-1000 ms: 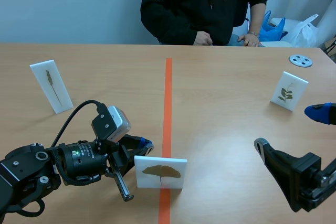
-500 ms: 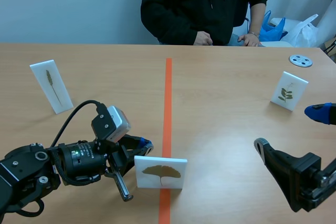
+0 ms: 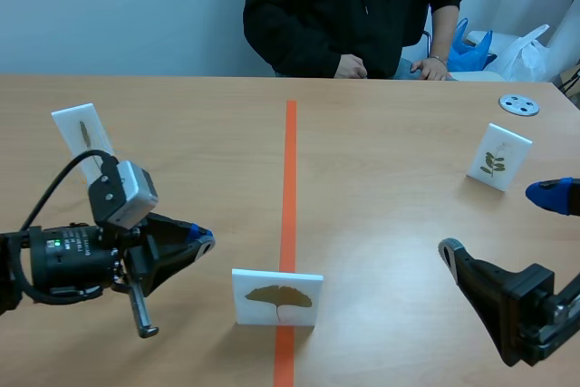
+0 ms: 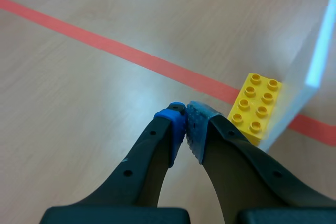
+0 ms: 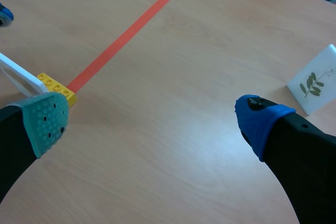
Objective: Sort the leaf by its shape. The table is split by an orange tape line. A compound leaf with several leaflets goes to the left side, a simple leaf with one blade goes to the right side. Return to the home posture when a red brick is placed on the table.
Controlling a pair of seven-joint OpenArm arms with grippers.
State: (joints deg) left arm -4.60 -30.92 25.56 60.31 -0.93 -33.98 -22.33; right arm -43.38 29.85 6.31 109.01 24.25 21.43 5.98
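Note:
A white card with a fan-shaped single leaf (image 3: 277, 297) stands upright on the orange tape line (image 3: 289, 178), propped by a yellow brick (image 4: 254, 107) behind it. My left gripper (image 3: 198, 242) hovers left of that card, apart from it, fingers shut on nothing; in the left wrist view its pads (image 4: 178, 127) meet just short of the yellow brick and the card's edge (image 4: 310, 61). My right gripper (image 3: 503, 224) is low at the right, open and empty. In the right wrist view the card's edge (image 5: 18, 74) and brick (image 5: 55, 88) lie beyond its teal pad (image 5: 47, 121).
A card with a narrow leaf (image 3: 88, 147) stands at the far left. A card with a many-leaflet sprig (image 3: 499, 157) stands at the right, also seen ahead of my right gripper (image 5: 317, 85). A grey disc (image 3: 519, 105) lies behind it. A person (image 3: 353, 6) sits across the table.
My left arm has drawn back to the left, away from the fan-leaf card. The card stays on the line. The right arm has not moved.

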